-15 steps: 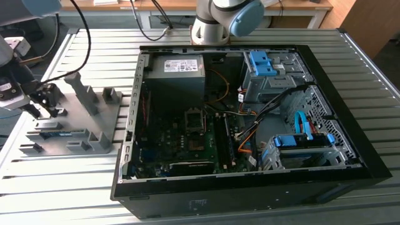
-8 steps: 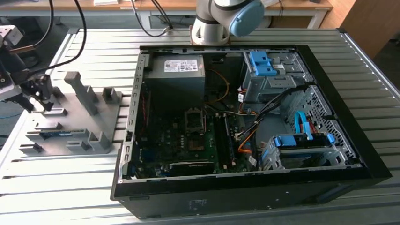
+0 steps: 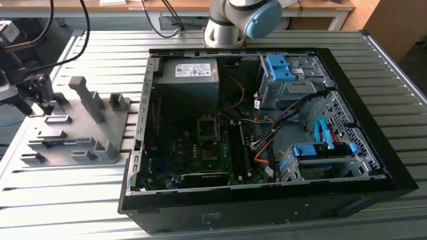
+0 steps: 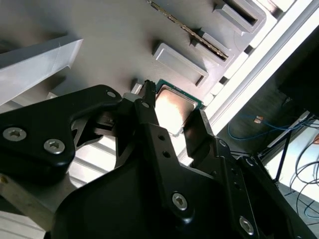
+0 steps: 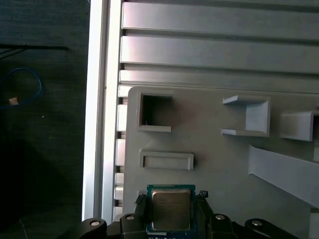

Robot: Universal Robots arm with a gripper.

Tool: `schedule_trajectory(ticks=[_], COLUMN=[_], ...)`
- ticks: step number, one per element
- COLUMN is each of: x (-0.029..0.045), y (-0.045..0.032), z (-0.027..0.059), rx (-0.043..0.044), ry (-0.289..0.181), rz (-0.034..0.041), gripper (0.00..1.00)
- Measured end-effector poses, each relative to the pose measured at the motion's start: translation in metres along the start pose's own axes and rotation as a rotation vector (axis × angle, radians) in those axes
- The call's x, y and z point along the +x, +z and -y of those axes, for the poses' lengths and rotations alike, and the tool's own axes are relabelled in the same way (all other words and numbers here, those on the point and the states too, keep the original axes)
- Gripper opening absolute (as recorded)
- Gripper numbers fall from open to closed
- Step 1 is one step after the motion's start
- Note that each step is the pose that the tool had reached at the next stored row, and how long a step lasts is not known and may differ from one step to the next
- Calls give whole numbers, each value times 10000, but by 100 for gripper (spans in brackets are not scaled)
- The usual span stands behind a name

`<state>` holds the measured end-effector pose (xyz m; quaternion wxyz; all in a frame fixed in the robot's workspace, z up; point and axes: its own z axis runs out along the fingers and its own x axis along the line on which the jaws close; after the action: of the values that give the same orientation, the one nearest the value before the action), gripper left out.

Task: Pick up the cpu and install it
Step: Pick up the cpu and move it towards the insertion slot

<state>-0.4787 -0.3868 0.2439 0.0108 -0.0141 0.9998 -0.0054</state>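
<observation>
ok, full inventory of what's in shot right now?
cpu: 1, silver lid on green board, held in the gripper
fixture tray: 1, grey, table, the exterior view's left
PC case: 1, black, side open, mid table
motherboard: 1, dark green, case floor
cpu socket: 1, metal frame, middle of the motherboard
power supply: 1, grey, far end of the case
drive caddies: 2, blue, case's right side in the exterior view
table: 1, slatted metal, under everything
arm: 1, grey with blue cap, base behind the case
gripper: 1, black, holding the cpu
</observation>
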Motion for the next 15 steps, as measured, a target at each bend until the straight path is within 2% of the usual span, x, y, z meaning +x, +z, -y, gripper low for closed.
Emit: schedule_trajectory(ticks=[8, 15], x=[-2, -4], y=[-80, -180], z=[1, 2], rx=[0, 0], ry=[0, 0], rz=[0, -1], gripper=[47, 47])
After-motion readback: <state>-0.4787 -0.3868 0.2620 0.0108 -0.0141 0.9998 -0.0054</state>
